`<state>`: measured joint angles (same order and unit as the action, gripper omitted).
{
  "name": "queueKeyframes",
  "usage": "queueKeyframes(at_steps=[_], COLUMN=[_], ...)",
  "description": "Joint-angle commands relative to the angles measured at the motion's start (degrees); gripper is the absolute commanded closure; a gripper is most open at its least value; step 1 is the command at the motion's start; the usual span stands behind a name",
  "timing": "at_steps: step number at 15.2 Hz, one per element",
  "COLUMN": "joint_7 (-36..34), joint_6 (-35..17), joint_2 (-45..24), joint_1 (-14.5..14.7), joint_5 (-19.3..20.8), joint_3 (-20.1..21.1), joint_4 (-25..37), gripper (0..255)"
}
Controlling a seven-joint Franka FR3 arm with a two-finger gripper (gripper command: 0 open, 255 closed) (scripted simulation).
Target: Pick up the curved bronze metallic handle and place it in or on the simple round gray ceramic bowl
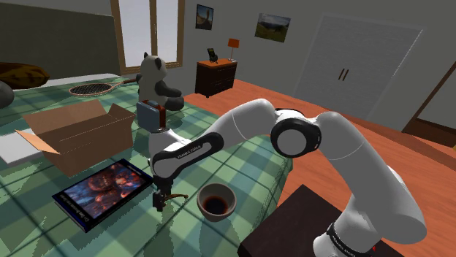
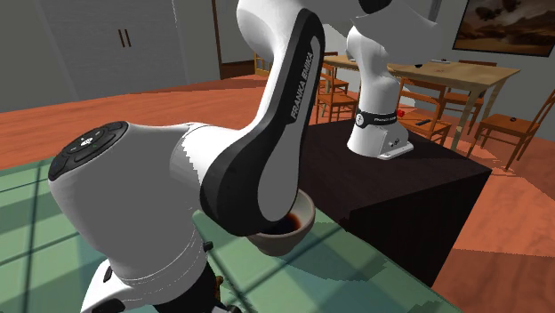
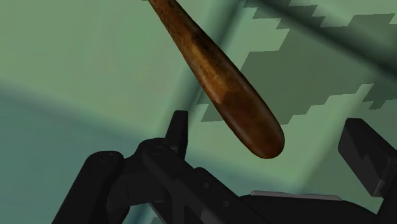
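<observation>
Curved brown handle [image 3: 222, 83], glossy and mottled, its rounded end reaching in between the fingers [image 3: 179, 130] of the pincer [image 3: 267, 126]. Fingers standing apart, one to each side of that end, neither touching it: not gripped. In the shoulder view, the curved brown handle [image 1: 173, 196] a small dark curve just beside the pincer [image 1: 158, 201], low at the green checked bedspread [image 1: 256, 168]; resting or raised, impossible to tell. Near it toward that view's right, a round bowl [image 1: 217, 201], pale rim, dark inside, upright on the bedspread, apart from the handle. From the second exterior view, the round bowl [image 2: 298, 227] half hidden behind the white arm [image 2: 276, 53]. On the pincer's other side, a flat book [image 1: 102, 191] with a dark pictured cover, and beyond it an open cardboard box [image 1: 73, 131]. Farther up the bed, a grey and white plush animal [image 1: 156, 77] sitting upright and a racket [image 1: 95, 89] lying flat. Past the bed, a dark wooden nightstand [image 1: 215, 77] with an orange-shaded lamp [image 1: 233, 45]. Dark stand [image 1: 292, 219] at the shoulder view's lower right, against the bed's edge.
</observation>
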<state>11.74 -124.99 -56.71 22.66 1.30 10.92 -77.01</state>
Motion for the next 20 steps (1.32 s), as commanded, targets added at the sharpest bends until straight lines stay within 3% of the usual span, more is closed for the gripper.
queueKeyframes(at_steps=[1,6,7,20], joint_7=[0.0,0.0,0.0,-0.1], joint_6=[-0.3,-0.3,-0.3,1.1], joint_2=[-0.1,-0.1,-0.1,2.3], joint_1=[0.0,0.0,0.0,-0.2], joint_5=[0.0,0.0,0.0,-0.2], joint_3=[0.0,0.0,0.0,0.2], joint_4=[-0.1,-0.1,-0.1,-1.2], gripper=[0,0,255,255])
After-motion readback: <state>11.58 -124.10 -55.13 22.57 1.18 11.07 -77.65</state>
